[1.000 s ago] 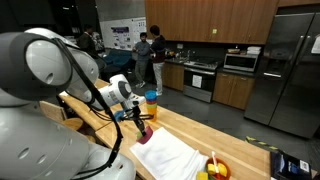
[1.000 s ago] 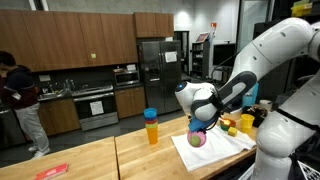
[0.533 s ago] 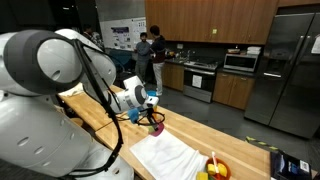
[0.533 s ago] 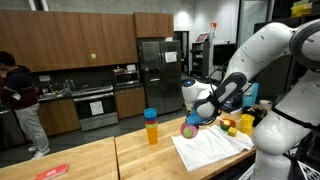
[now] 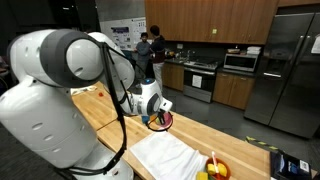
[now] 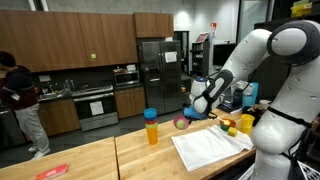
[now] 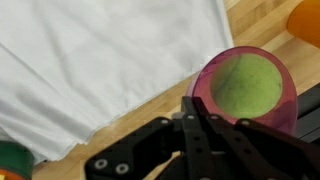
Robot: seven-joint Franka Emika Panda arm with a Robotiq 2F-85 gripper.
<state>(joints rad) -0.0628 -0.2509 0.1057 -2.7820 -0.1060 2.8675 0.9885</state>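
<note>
Where the wrist view looks down, the fingers stand close together, clamped on the near rim of a pink cup whose inside is filled by something yellow-green. Under it is the wooden tabletop, a white cloth lies just beside the cup, and an orange thing shows at the upper right corner. In an exterior view the fingers hold the pink cup low over the tabletop, beyond the far edge of the white cloth. In an exterior view the pink cup hangs from the fingers clear above the tabletop, between an orange cup with a blue top and the white cloth.
</note>
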